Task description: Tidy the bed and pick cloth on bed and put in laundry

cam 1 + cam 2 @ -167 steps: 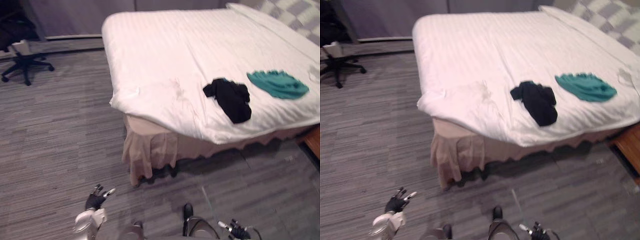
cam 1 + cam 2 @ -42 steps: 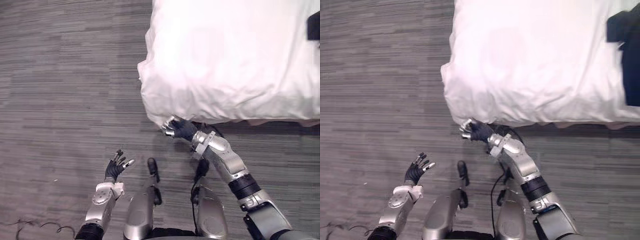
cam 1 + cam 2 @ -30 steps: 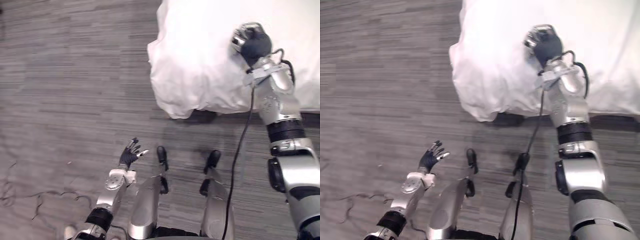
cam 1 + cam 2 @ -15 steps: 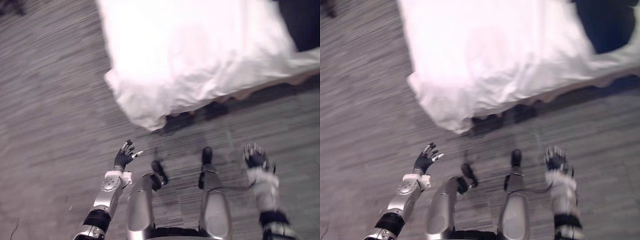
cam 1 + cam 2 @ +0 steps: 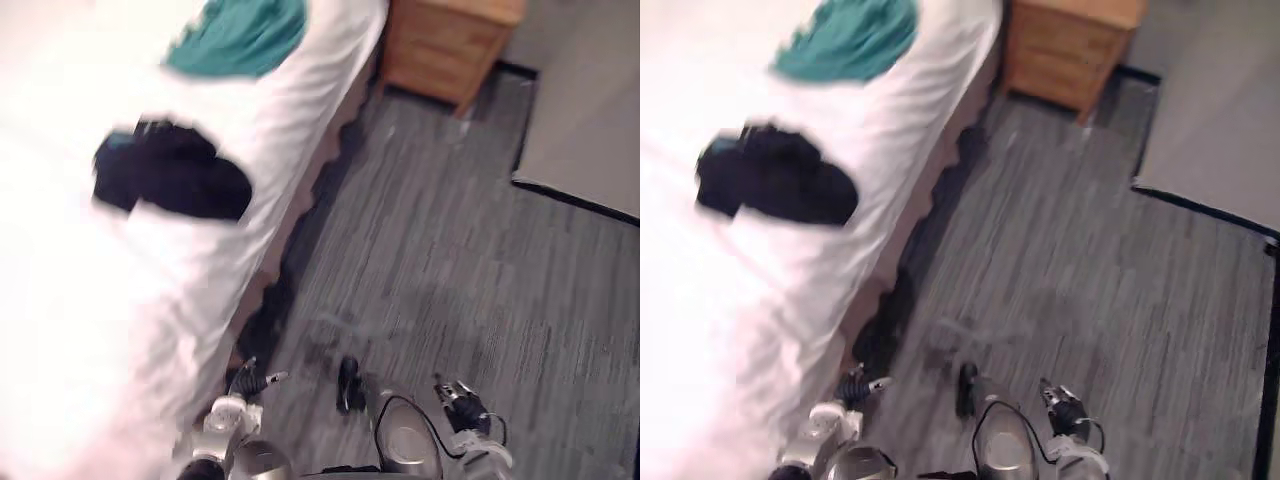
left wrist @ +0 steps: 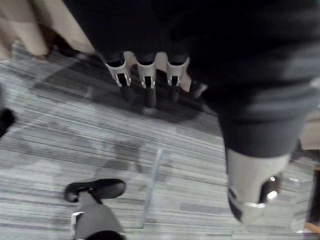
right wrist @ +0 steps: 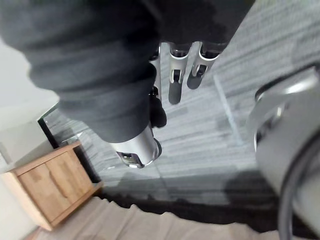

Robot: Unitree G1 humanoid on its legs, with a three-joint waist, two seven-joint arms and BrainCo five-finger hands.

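The bed [image 5: 70, 330] with its white cover takes the left side, a crumpled black cloth [image 5: 170, 180] lying near its side edge and a teal cloth [image 5: 240, 35] further along the same edge, apart from the black one, towards a wooden nightstand [image 5: 450, 40] that stands at the bed's far corner. The left hand [image 5: 247, 380] hangs low just beside the bed's skirt, fingers straight and holding nothing. The right hand [image 5: 458, 402] hangs over the grey carpet floor [image 5: 450, 260], well apart from the bed, fingers likewise relaxed and empty.
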